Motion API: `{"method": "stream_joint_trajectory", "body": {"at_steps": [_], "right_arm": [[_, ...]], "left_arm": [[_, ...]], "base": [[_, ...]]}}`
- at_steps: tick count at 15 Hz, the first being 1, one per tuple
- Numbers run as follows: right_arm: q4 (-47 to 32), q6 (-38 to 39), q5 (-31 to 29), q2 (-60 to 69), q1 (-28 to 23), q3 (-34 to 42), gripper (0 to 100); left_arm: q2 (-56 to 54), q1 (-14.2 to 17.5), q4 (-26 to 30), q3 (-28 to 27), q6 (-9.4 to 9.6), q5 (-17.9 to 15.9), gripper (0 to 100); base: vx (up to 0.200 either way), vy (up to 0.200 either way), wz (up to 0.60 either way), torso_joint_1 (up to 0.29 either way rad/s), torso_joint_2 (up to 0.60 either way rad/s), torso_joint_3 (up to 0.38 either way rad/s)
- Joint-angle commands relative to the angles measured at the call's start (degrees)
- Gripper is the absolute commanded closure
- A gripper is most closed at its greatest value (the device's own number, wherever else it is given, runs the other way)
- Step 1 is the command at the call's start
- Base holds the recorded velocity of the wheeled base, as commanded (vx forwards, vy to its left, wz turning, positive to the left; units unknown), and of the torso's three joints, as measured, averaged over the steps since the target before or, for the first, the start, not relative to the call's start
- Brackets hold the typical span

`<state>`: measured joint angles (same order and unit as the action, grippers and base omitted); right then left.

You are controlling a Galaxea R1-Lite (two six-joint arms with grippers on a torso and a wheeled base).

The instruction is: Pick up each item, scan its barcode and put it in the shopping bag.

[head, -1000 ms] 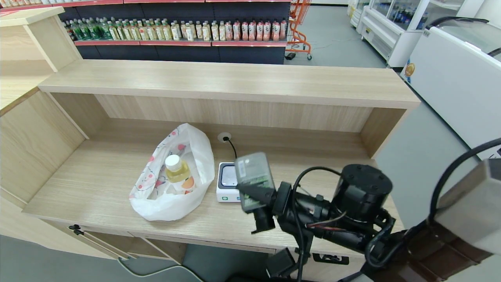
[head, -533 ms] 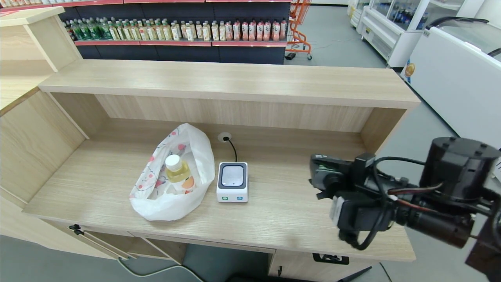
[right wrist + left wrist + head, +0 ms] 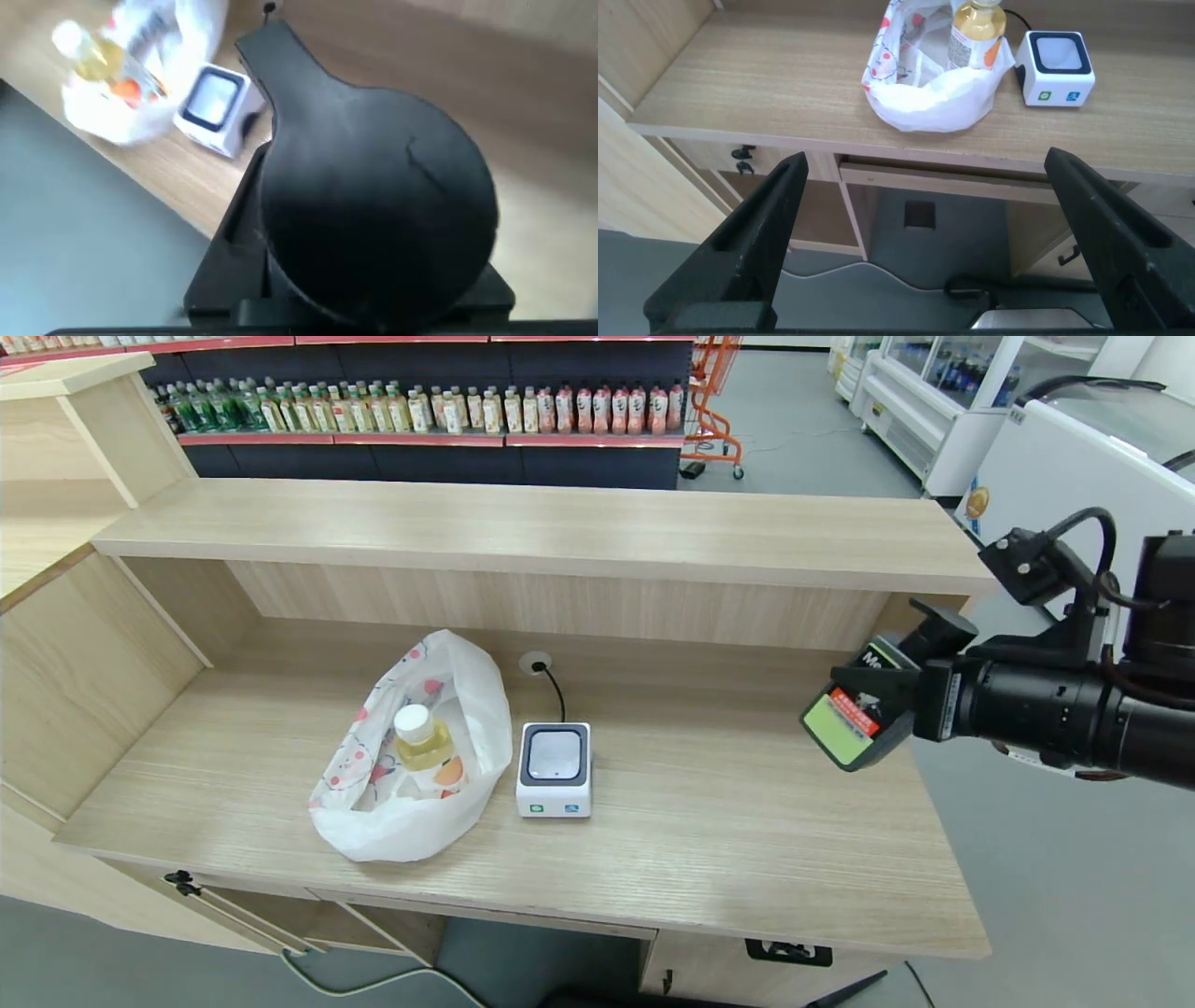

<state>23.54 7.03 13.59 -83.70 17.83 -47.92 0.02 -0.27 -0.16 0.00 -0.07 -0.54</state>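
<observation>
Now the right gripper (image 3: pixel 870 698) clamps a green-faced pack (image 3: pixel 837 728) at 3 o'clock of the barcode scanner (image 3: pixel 554 768), well apart. Left gripper (image 3: pixel 926 166) gapes wide, empty.

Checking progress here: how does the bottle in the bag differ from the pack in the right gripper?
The bottle sits in the shopping bag; the pack is held aloft by the right gripper. The bottle is yellow, white-capped; the pack is flat, green and red.

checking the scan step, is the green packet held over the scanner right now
No, the green packet sits in the right gripper out by the counter's right end, well apart from the scanner.
</observation>
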Motion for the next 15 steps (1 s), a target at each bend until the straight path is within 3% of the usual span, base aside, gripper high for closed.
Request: {"method": "stream_joint_trajectory", "body": {"at_steps": [1, 4, 12, 15], "right_arm": [[3.0, 8.3, 2.1, -5.0, -1.4, 0.9, 100], [11.8, 13.2, 5.9, -7.9, -1.0, 5.4, 100], [12.8, 13.0, 6.6, -8.9, -0.5, 5.3, 100], [12.8, 13.1, 6.5, -8.1, -0.5, 5.6, 100]], "left_arm": [[0.1, 0.0, 0.0, 0.0, -0.01, 0.0, 0], [0.1, 0.0, 0.0, 0.0, -0.01, 0.0, 0], [0.0, 0.0, 0.0, 0.0, 0.07, 0.0, 0], [0.0, 0.0, 0.0, 0.0, -0.01, 0.0, 0]], "base": [[0.000, 0.000, 0.00, 0.000, 0.00, 0.000], [0.000, 0.000, 0.00, 0.000, 0.00, 0.000], [0.000, 0.000, 0.00, 0.000, 0.00, 0.000], [0.000, 0.200, 0.00, 0.004, 0.00, 0.004]]}}
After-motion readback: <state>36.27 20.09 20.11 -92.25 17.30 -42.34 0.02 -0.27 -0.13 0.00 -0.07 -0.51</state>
